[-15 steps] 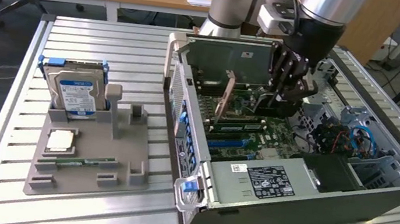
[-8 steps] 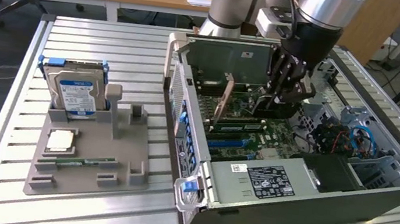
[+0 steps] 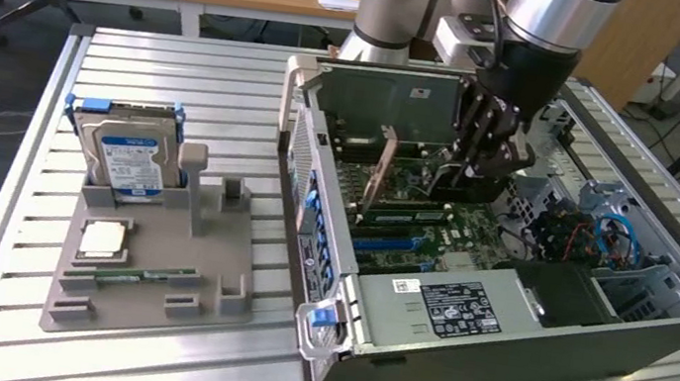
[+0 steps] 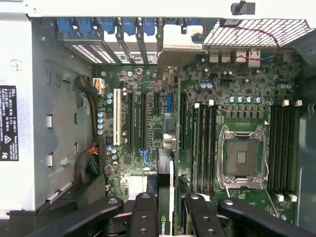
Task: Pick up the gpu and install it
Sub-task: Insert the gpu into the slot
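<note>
Slatted table (image 3: 171, 62) — open PC case (image 3: 531, 352) | jaws clamped on gpu (image 4: 164, 219) | card edge-on at motherboard (image 4: 237, 98)

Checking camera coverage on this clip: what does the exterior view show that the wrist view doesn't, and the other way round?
Exterior view adds: the robot arm, the slatted table, and the grey tray holding an upright hard drive, a square silver chip and a memory stick. Wrist view adds: the gpu edge-on, clamped in the gripper, its NVIDIA logo, and the empty CPU socket. Shared: the open computer case, the motherboard and the blue clips along the case's rear wall.
</note>
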{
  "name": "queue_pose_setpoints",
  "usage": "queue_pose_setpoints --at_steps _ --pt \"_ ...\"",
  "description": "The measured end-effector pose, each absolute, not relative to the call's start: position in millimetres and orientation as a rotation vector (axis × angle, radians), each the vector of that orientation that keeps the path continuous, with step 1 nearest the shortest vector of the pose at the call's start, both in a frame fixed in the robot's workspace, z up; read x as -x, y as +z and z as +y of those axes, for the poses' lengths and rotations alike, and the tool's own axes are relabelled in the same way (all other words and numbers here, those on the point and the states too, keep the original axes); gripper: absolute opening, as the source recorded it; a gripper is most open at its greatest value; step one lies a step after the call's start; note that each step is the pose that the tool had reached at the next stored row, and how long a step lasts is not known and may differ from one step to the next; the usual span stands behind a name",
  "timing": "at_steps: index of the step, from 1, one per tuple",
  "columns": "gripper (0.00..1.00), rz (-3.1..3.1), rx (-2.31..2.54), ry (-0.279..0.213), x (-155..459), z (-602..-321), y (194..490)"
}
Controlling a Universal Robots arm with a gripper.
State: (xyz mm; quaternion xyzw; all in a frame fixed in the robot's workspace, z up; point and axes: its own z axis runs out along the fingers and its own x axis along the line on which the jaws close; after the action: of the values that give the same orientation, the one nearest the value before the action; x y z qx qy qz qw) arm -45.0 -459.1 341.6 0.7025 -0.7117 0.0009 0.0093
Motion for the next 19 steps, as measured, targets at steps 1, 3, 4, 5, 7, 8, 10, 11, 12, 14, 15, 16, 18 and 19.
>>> queue_pose_setpoints --at_steps 1,3,4,5,7,8,10,11,12,14,15,16,18,19 --pt "0.26 -2.223 -2.194 0.003 45.0 -459.1 339.8" --pt "0.26 -2.223 -2.194 0.003 45.0 -459.2 336.3" --pt "0.26 -2.223 -2.194 0.002 45.0 -459.2 334.3" --pt "0.26 -2.223 -2.194 0.002 45.0 -459.1 332.5" --pt "0.26 -2.223 -2.194 0.002 45.1 -459.2 329.6" --pt "0.26 -2.223 -2.195 0.001 45.2 -459.1 328.7" --pt "0.26 -2.223 -2.195 0.001 45.2 -459.2 328.5" --pt "0.26 -2.224 -2.195 0.001 45.5 -459.1 328.0" --pt "0.26 -2.225 -2.196 0.002 46.0 -459.1 327.3" --pt "0.26 -2.225 -2.2 0.005 47.1 -459.2 326.1" --pt "0.26 -2.225 -2.201 0.006 47.6 -459.1 325.3" --pt "0.26 -2.224 -2.203 0.007 48.0 -459.2 324.5" --pt "0.26 -2.222 -2.206 0.007 48.5 -459.2 322.1" --pt "0.26 -2.221 -2.207 0.007 48.7 -459.2 320.2"
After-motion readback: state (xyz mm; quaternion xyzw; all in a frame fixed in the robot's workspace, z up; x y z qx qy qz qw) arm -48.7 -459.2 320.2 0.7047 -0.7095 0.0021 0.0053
